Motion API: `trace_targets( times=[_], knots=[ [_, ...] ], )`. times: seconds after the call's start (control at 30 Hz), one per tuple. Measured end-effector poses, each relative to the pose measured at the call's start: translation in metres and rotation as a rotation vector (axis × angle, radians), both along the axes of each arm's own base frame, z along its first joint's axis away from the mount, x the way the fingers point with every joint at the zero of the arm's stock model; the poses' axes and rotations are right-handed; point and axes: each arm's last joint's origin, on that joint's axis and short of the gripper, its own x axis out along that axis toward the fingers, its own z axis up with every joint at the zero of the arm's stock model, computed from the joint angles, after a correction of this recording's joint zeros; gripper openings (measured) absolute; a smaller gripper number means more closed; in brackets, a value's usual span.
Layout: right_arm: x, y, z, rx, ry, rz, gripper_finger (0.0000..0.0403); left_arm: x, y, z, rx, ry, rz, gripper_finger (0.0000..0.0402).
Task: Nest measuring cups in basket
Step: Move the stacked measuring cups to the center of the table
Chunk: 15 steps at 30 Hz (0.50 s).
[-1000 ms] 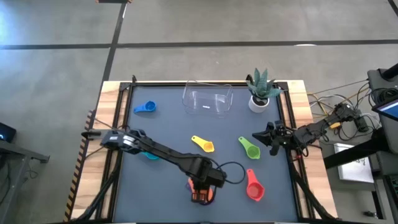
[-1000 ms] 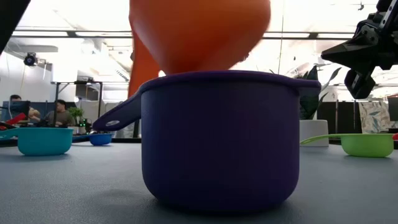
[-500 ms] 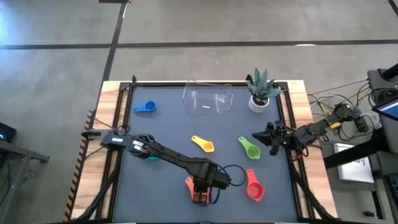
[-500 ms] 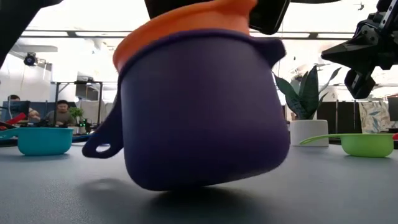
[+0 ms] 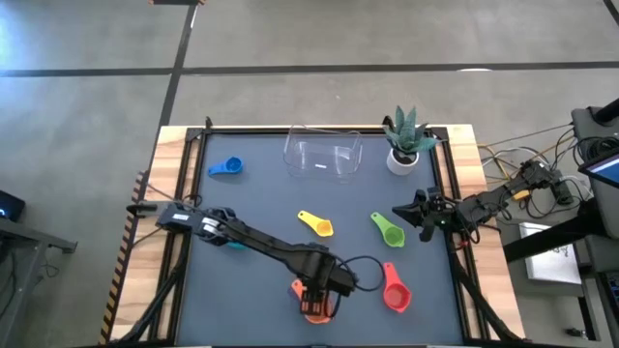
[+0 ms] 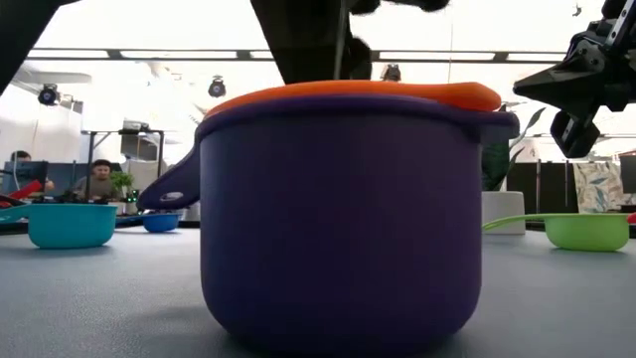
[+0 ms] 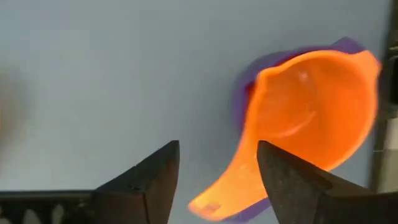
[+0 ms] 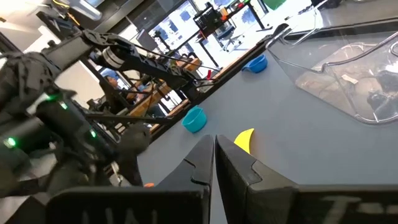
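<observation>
An orange measuring cup (image 7: 311, 112) sits nested in a larger purple cup (image 6: 338, 219) near the table's front edge. My left gripper (image 7: 217, 168) hangs open above them, a finger on either side of the orange handle. Blue (image 5: 227, 167), teal (image 5: 235, 242), yellow (image 5: 317, 224), green (image 5: 388, 230) and red (image 5: 395, 290) cups lie loose on the mat. The clear basket (image 5: 322, 155) stands at the far edge. My right gripper (image 5: 426, 215) waits shut at the right, above the mat. My left gripper comes from above, pointing down, with its open fingers on either side of the orange cup's handle (image 7: 230, 186). Whether a finger touches the handle I cannot tell. The orange cup sits level inside the purple cup, which stands upright on the table.
A small white pot with a spiky green plant (image 5: 404, 140) stands at the far right beside the basket. A black cable (image 5: 363, 266) loops off the left wrist over the mat. People sit in the room behind the table (image 6: 94, 179).
The orange cup has gone down into the purple cup. The purple cup tipped over to one side under it, then settled back upright and flat on the table with the orange cup level inside it. My left gripper now stands above the orange rim.
</observation>
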Motion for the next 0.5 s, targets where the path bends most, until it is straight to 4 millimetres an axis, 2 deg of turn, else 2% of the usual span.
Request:
trace_targets(
  times=[0.1, 0.23, 0.37, 0.5],
  knots=[
    [0.0, 0.0, 0.0, 0.0, 0.0, 0.0, 0.0009, -0.013, -0.005, 0.023, 0.1, -0.069, -0.046, 0.0209],
    [0.0, 0.0, 0.0, 0.0, 0.001, 0.0, 0.0009, -0.035, -0.024, 0.042, 0.129, -0.197, -0.123, 0.021],
    [0.0, 0.0, 0.0, 0.0, 0.0, 0.0, 0.0009, -0.061, -0.028, 0.032, 0.089, -0.265, -0.125, 0.021],
    [0.0, 0.0, 0.0, 0.0, 0.0, 0.0, 0.0009, -0.092, -0.012, 0.015, -0.015, -0.388, -0.047, 0.021]
  ],
)
